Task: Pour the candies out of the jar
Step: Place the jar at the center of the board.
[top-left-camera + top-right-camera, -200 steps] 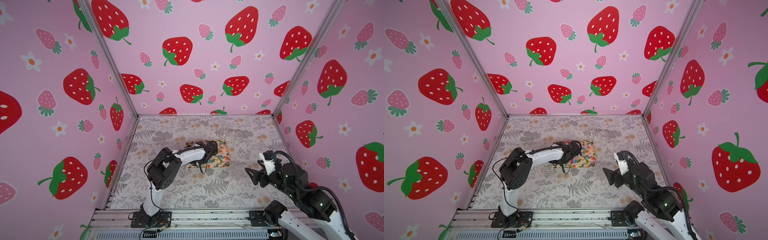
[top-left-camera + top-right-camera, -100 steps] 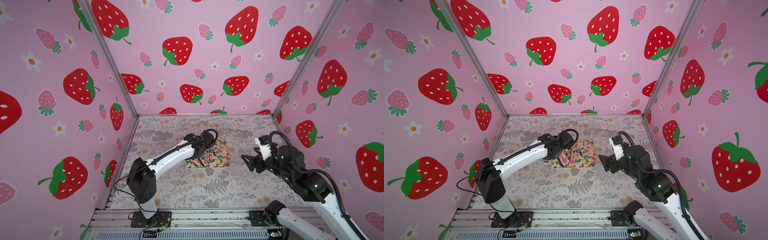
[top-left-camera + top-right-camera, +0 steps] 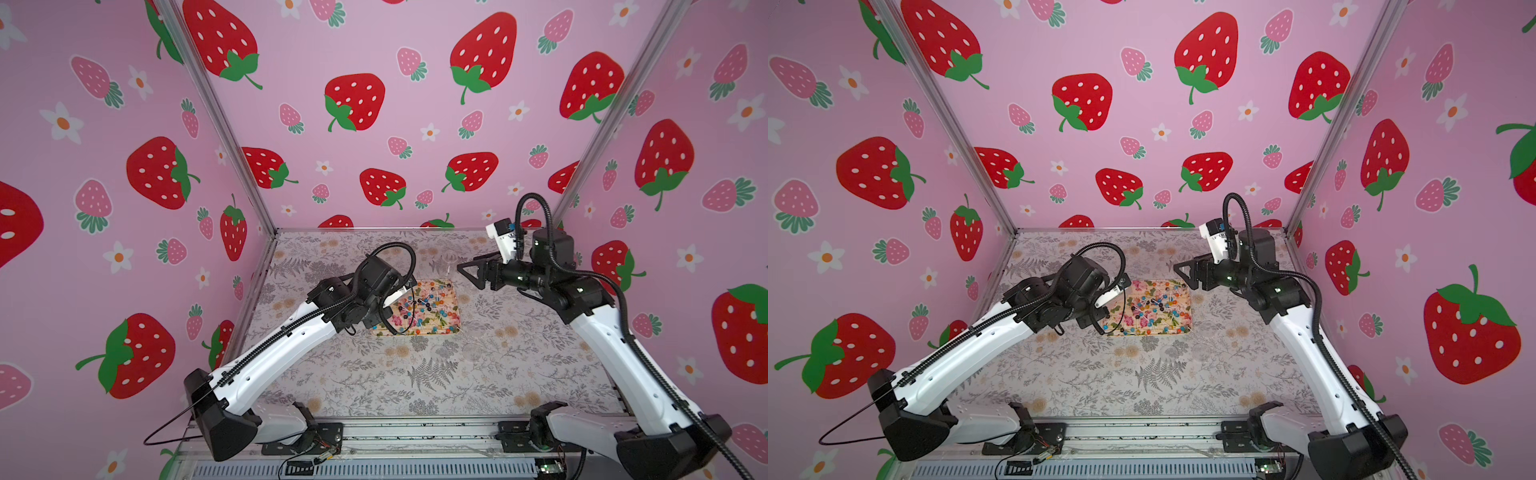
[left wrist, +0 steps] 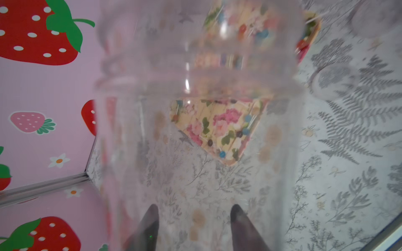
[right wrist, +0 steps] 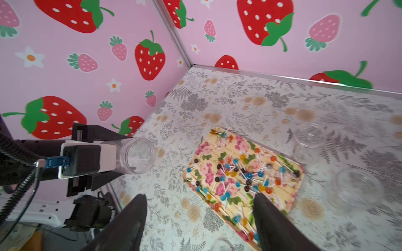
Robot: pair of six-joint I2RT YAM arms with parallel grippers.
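Left tool (image 4: 194, 208): clamped on clear jar (image 5: 137, 155), tipped sideways, looks empty | right tool (image 5: 199, 206): jaws wide, holding nothing | candies (image 5: 239, 173): scattered on floral tray (image 5: 203, 150) mid-counter (image 5: 239, 104), 3 o'clock of jar

Pink strawberry-print walls (image 3: 415, 50) rose behind the right claw (image 3: 469, 276); a grey fern-patterned table (image 3: 415, 386) lay beneath it.

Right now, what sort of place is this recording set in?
Probably a staged robot test booth, not a real room: strawberry-print wall panels set in aluminium frame posts, a left arm and right arm mounted on a front rail, and a fern-print table holding a tray of candies.
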